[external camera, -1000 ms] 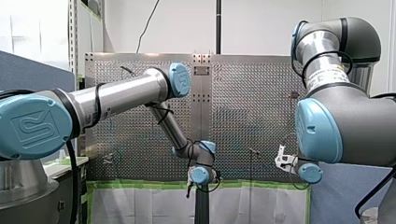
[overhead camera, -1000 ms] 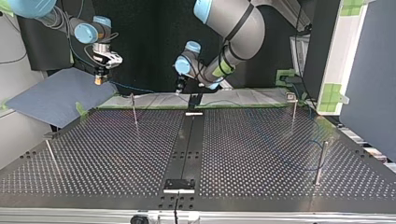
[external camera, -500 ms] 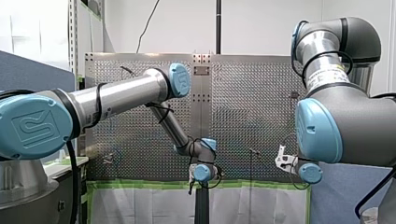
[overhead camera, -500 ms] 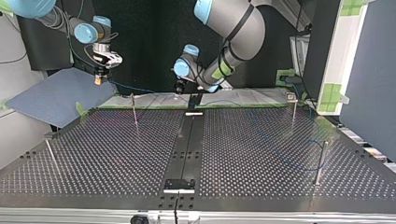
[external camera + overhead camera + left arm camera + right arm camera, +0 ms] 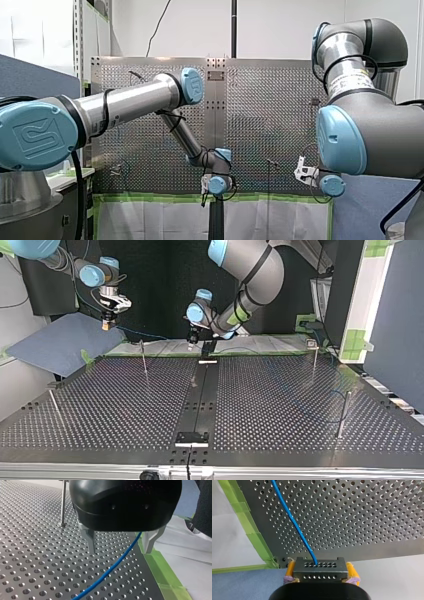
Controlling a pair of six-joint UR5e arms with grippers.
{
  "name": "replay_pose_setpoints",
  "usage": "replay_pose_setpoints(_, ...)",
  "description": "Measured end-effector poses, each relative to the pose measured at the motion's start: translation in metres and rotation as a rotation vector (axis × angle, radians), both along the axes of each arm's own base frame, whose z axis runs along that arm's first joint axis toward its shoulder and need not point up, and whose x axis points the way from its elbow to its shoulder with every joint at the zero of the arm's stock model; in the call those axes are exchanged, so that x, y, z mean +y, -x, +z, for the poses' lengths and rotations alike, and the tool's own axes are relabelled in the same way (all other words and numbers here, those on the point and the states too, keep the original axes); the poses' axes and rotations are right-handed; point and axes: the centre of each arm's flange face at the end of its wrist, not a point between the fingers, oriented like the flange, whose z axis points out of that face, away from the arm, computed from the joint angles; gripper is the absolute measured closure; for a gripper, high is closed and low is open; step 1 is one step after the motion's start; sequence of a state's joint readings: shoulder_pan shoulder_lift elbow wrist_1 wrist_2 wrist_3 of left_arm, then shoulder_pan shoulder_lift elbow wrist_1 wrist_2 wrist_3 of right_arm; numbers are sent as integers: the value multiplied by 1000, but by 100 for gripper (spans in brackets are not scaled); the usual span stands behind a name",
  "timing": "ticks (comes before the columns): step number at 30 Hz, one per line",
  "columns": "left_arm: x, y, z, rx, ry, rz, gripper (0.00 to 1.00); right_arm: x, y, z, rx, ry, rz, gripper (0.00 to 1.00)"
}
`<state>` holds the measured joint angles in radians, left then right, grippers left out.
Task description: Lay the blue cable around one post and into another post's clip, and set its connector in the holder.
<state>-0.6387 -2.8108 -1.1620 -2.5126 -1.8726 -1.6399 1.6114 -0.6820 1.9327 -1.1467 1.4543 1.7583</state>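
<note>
My right gripper [image 5: 321,567], with yellow pads, is shut on a dark grey connector [image 5: 319,576] with rows of holes. The blue cable [image 5: 294,522] leaves the connector and runs out over the perforated table. In the top view this gripper [image 5: 106,322] hangs above the blue-grey mat at the left. My left gripper [image 5: 120,550] hovers low over the table's edge, open, and the blue cable [image 5: 110,570] passes under the gap between its metal fingers without touching them. The same gripper [image 5: 191,340] shows in the top view at the far middle edge. A thin post [image 5: 63,503] stands ahead of it.
Thin posts stand on the table [image 5: 280,405] at the top view's left [image 5: 143,357], near left [image 5: 56,407], far right [image 5: 315,360] and near right [image 5: 342,412]. A black centre strip carries a small plate [image 5: 191,437]. Green tape [image 5: 162,575] edges the table.
My left wrist has swung slightly and its gripper has dipped a little toward the table's edge. My right arm and the connector have stayed still.
</note>
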Motion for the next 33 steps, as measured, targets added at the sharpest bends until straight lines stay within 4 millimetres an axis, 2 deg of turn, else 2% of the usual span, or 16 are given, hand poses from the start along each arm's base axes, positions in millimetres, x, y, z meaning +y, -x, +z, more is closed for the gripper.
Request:
replay_pose_setpoints(6, 1, -1, 0, -4, -2, 4, 9, 0, 0, 0, 0, 1, 0, 100)
replay_pose_setpoints(8, 1, -1, 0, -5, -2, 3, 15, 0, 0, 0, 0, 1, 0, 100)
replay_pose_setpoints(9, 0, -1, 0, -6, -3, 1, 15, 0, 0, 0, 0, 1, 0, 100)
replay_pose_setpoints(11, -1, 0, 0, -7, -6, -1, 25, 0, 0, 0, 0, 2, 0, 100)
replay_pose_setpoints(12, -2, 1, 0, -8, -7, -3, 25, 0, 0, 0, 0, 3, 0, 100)
replay_pose_setpoints(14, -2, 2, 0, -9, -9, -6, 39, 0, 0, 0, 0, 3, 0, 100)
replay_pose_setpoints(15, -3, 2, 0, -9, -11, -8, 39, 0, 0, 0, 0, 3, 0, 100)
replay_pose_setpoints(17, -4, 3, 0, -10, -13, -13, 54, 0, 0, 0, 0, 4, 0, 100)
replay_pose_setpoints(18, -4, 3, 0, -11, -15, -16, 54, 0, 0, 0, 0, 4, 0, 100)
replay_pose_setpoints(20, -5, 3, 0, -12, -15, -19, 64, 0, 0, 0, 0, 4, 0, 100)
replay_pose_setpoints(22, -5, 3, 1, -15, -13, -21, 67, 0, 0, 0, 0, 4, 0, 100)
replay_pose_setpoints(33, -7, 3, 2, -22, -4, -23, 67, 0, 0, 0, 0, 3, 0, 100)
